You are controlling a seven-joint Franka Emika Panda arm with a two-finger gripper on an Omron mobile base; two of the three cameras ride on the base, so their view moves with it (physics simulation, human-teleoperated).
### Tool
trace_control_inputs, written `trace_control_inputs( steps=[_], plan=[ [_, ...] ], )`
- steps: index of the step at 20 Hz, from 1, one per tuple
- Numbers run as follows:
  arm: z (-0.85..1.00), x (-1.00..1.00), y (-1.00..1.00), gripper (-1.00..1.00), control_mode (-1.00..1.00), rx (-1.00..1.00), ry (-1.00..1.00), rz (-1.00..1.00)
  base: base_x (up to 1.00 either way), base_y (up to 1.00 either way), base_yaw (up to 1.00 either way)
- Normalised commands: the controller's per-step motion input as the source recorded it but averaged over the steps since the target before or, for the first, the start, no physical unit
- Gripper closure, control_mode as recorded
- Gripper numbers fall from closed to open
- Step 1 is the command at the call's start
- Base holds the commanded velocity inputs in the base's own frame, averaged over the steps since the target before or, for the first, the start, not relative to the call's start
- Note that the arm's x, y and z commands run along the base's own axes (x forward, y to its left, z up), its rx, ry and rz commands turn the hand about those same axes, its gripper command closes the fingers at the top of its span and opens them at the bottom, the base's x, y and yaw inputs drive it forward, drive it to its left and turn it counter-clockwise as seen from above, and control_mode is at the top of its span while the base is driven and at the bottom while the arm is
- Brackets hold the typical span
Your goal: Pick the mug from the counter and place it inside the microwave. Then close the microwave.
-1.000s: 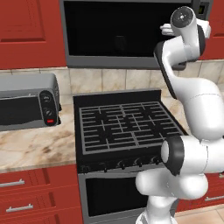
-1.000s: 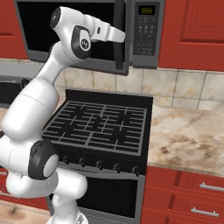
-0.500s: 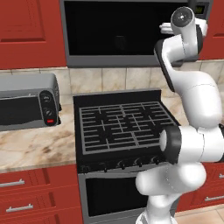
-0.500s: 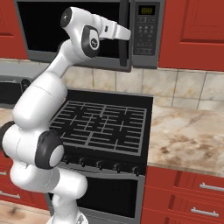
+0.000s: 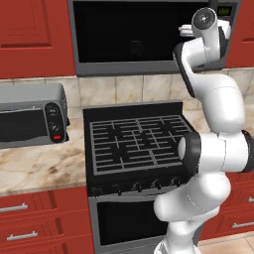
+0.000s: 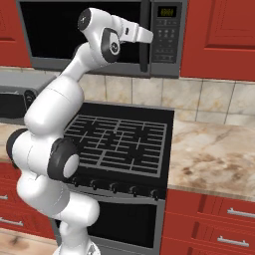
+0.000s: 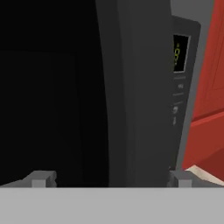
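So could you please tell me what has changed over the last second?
The arm's hand has moved right at the microwave, pushing the door closed with the gripper by the long black handle beside the keypad; jaws wide open, nothing held. The microwave door was ajar and is now shut, and the toaster oven and stove are unchanged.

White arm (image 6: 60, 99) raised to microwave (image 6: 164, 35) handle (image 6: 144, 52), black stove (image 6: 119, 144), marbled counter (image 6: 214, 159)

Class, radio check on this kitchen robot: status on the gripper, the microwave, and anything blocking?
Gripper open, empty, raised at the microwave handle. Microwave door shut. No mug in sight. Nothing between fingers and handle.
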Motion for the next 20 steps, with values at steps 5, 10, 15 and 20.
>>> trace_control_inputs(
  steps=[5,10,15,20],
  plan=[
    [0.0,0.43,-0.01,-1.0,-1.0,0.0,0.0,0.0,0.0,0.0,0.0],
    [0.0,0.46,-0.04,-1.0,-1.0,0.0,0.0,0.0,0.0,0.0,0.0],
    [0.0,0.4,-0.04,-1.0,-1.0,0.0,0.0,0.0,0.0,0.0,0.0],
    [0.0,0.13,-0.01,-1.0,-1.0,0.0,0.0,0.0,0.0,0.0,0.0]
  ],
)
